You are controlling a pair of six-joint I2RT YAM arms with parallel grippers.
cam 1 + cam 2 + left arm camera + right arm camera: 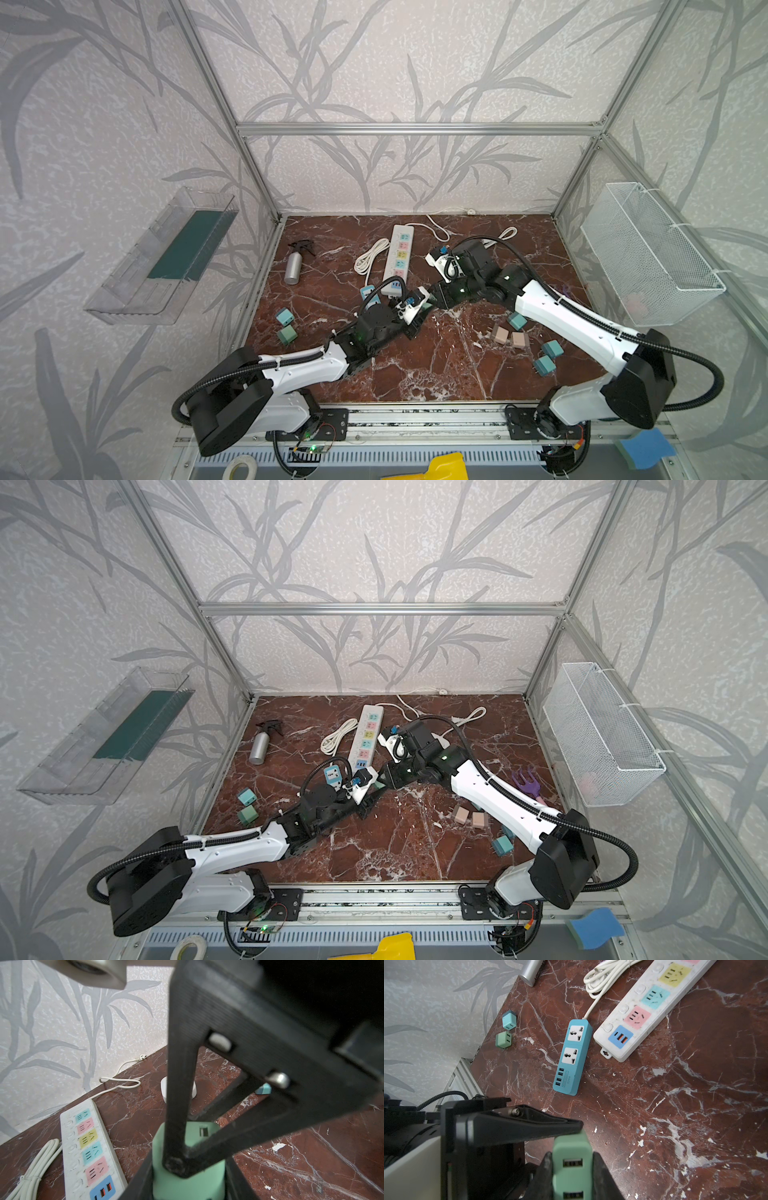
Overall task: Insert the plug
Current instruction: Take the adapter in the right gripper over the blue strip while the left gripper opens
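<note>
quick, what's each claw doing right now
left claw: closed on the green plug
right claw: closed on the same green plug

Same build on both: white-and-black left robot arm [307, 368], white-and-black right robot arm [561, 311]. Glossy white moulded link shells, bulky matte black joint housings [640, 382], small green status lights [462, 290] on forearm joints. Black corrugated cable conduit [702, 374] along each arm, held with white zip ties. White wrist camera blocks [415, 307] with blue connector. Flat black base plates [334, 424], thin red and black wires beside them. Black ribbed open-triangle fingers [180, 1064], silver screw heads [278, 1080]
</note>
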